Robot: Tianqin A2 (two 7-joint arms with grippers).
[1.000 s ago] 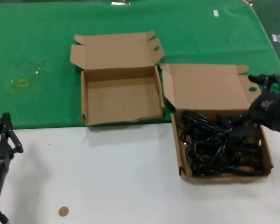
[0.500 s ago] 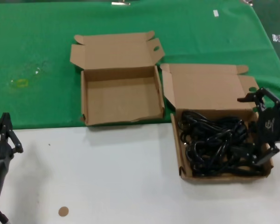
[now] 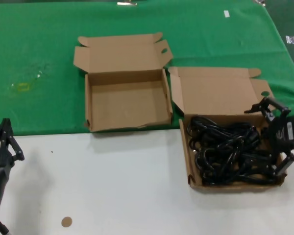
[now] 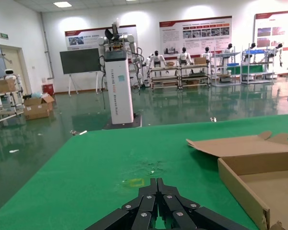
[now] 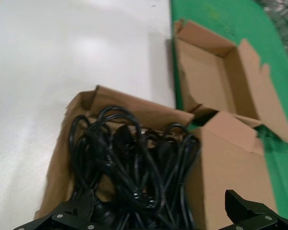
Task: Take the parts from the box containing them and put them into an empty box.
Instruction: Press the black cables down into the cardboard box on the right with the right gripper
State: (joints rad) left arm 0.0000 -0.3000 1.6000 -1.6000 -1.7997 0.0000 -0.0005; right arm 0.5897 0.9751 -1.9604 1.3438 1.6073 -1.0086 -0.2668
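Right claw (image 3: 273, 138) spread wide; left claw (image 3: 1, 139) seemingly closed.

2 boxes sit side by side: the empty box (image 3: 125, 100) on the left, the box of cords (image 3: 233, 141) to its right and nearer. The power cords (image 3: 229, 149) lie inside the latter.

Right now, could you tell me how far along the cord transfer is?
Nothing is moved yet: the empty box holds no cords. In hand: the right gripper, open, sits at the full box over the cords. The left gripper idles aside. Every cord remains.
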